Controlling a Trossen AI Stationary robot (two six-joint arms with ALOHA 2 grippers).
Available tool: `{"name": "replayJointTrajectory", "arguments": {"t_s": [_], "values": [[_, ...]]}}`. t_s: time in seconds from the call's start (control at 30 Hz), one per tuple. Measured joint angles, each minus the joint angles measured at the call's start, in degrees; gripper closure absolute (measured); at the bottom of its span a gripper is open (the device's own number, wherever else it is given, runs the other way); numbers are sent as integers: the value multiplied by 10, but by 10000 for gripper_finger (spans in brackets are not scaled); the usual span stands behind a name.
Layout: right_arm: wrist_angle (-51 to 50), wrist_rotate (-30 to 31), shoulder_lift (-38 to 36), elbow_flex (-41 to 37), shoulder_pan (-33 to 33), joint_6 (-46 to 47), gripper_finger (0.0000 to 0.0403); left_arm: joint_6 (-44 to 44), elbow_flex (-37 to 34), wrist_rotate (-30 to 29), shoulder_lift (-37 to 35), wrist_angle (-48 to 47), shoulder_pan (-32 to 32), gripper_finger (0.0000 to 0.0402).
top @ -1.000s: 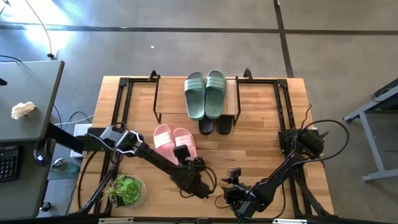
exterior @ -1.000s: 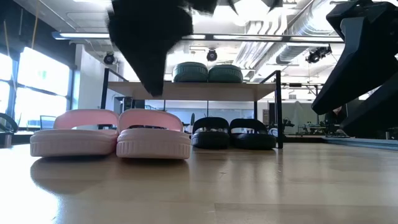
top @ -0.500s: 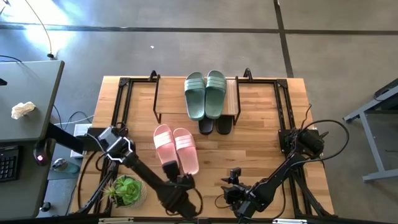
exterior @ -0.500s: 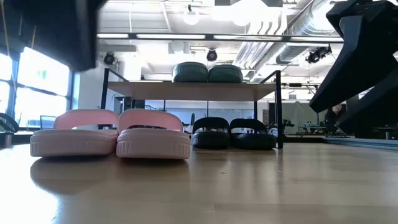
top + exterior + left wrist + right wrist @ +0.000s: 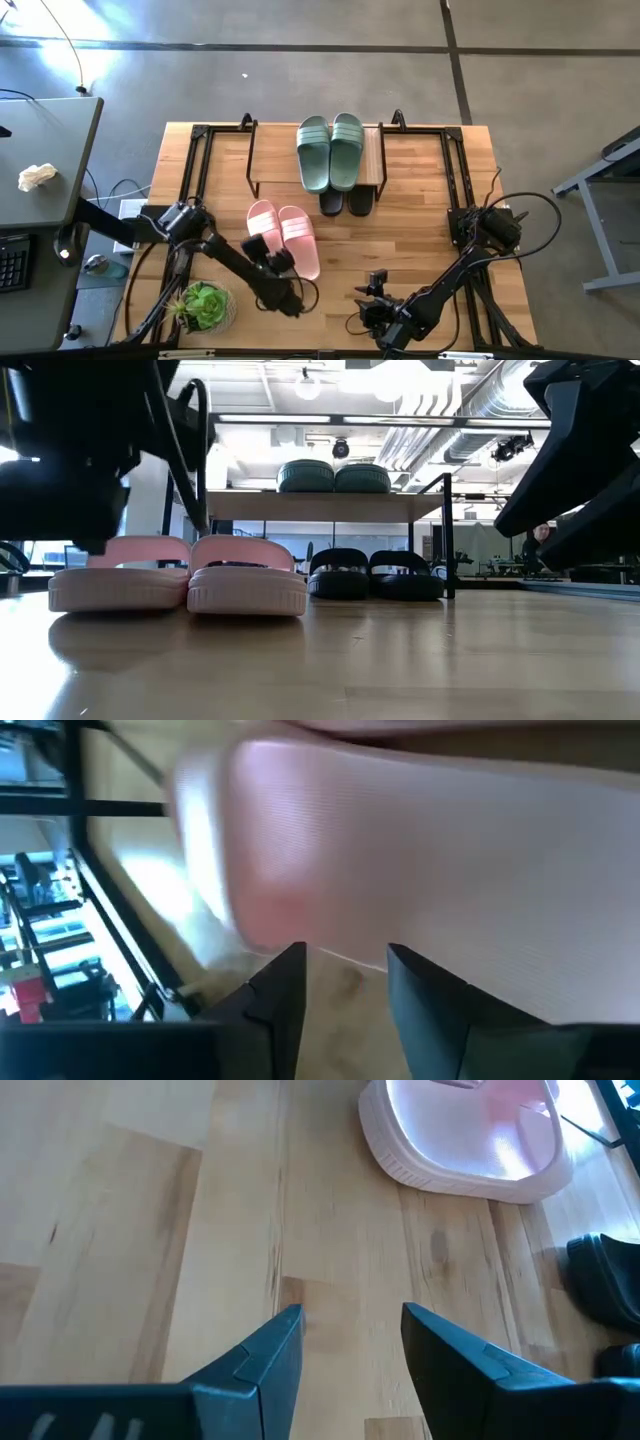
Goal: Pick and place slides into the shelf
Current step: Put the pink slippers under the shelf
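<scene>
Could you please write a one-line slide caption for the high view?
Green slides on the shelf, black pair beneath, left gripper at the pink pair; right gripper waits nearby.

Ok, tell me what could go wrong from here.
The left gripper, jaws open, is at the heel of the pink slides, which lie touching: grabbing one may drag the other. The shelf top holds the green slides, with the black slides beneath; only the left half looks free.
</scene>
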Motion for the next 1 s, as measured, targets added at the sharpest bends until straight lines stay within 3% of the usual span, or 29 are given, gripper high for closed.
{"name": "replayJointTrajectory", "arguments": {"t_s": [0.27,0.77,1.0], "values": [[4,10,0,0,0,-3,240,-63,-83,-45,-58,5,7,262],[14,10,0,0,-5,-4,240,-61,-152,-86,-57,68,45,206],[14,10,0,0,-5,-3,240,-26,-172,-84,-60,101,69,216]]}}
